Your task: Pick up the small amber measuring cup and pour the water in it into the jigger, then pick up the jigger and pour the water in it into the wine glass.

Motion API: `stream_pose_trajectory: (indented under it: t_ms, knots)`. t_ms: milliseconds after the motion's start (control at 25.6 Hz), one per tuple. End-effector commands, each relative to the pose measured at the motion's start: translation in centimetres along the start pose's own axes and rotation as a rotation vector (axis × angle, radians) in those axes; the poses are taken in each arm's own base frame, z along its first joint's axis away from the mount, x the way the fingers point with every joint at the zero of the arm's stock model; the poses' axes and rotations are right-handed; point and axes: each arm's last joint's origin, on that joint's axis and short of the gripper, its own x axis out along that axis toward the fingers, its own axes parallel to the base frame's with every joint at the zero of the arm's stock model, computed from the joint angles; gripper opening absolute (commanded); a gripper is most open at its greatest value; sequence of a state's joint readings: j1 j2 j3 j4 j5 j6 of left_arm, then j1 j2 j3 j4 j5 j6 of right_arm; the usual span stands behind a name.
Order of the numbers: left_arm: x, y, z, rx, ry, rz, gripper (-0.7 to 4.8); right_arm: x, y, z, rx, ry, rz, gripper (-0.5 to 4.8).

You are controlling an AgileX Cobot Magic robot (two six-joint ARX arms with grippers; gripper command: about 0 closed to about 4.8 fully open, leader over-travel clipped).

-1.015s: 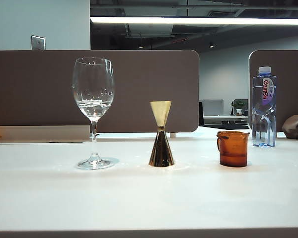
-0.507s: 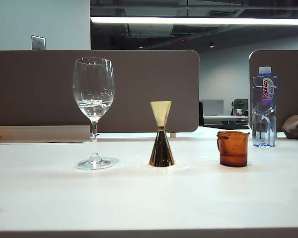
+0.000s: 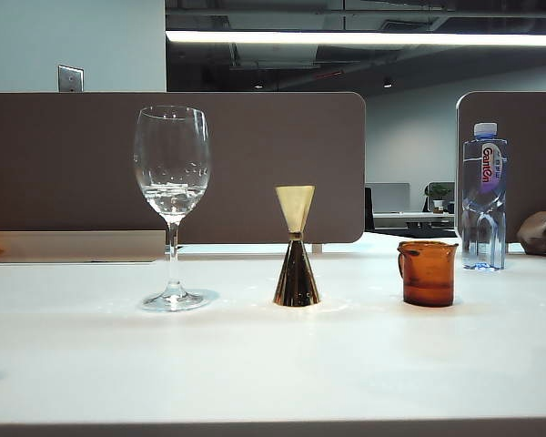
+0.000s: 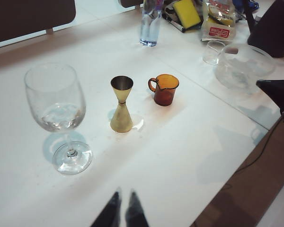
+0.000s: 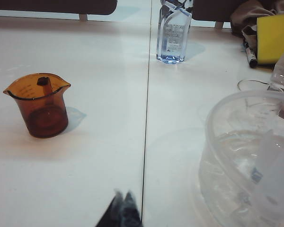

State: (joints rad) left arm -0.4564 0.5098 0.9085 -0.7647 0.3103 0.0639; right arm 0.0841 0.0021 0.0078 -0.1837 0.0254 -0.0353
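Observation:
The wine glass (image 3: 171,173) stands at the left of the white table (image 3: 255,373) with a little clear water (image 3: 171,198) in its bowl. At the middle the gold jigger (image 3: 296,250) stands upright, and the small amber measuring cup (image 3: 428,273) sits at the right. In the left wrist view the wine glass (image 4: 57,99), jigger (image 4: 121,109) and cup (image 4: 164,90) lie well beyond my left gripper (image 4: 124,195), whose tips are close together and hold nothing. My right gripper (image 5: 124,195) is shut and empty, hovering short of the cup (image 5: 39,106). Neither gripper shows in the exterior view.
A clear water bottle (image 3: 483,196) stands behind the cup at the far right. A large clear bowl (image 5: 248,156) sits close beside my right gripper, with a yellow sponge (image 5: 274,35) and a marker beyond it. Brown partitions (image 3: 255,164) close the back of the table.
A faint shadow has appeared on the table's front left corner. The wine glass, jigger and cup have not moved.

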Motion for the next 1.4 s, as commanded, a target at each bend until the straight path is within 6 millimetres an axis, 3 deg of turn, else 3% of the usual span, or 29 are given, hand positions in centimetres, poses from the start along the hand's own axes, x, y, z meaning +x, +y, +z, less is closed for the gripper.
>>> stream_pose_trajectory:
  t_ms: [39, 429, 1405]
  knots:
    - [0.1, 0.0, 0.1, 0.010, -0.009, 0.002, 0.26, 0.1, 0.0, -0.2, -0.002, 0.006, 0.001, -0.05]
    - [1.4, 0.2, -1.1, -0.030, -0.021, -0.031, 0.26, 0.1, 0.0, -0.2, -0.002, 0.006, 0.001, -0.05]
    - [1.2, 0.2, -1.2, -0.045, -0.020, -0.039, 0.26, 0.1, 0.0, -0.2, -0.002, 0.006, 0.001, -0.05]
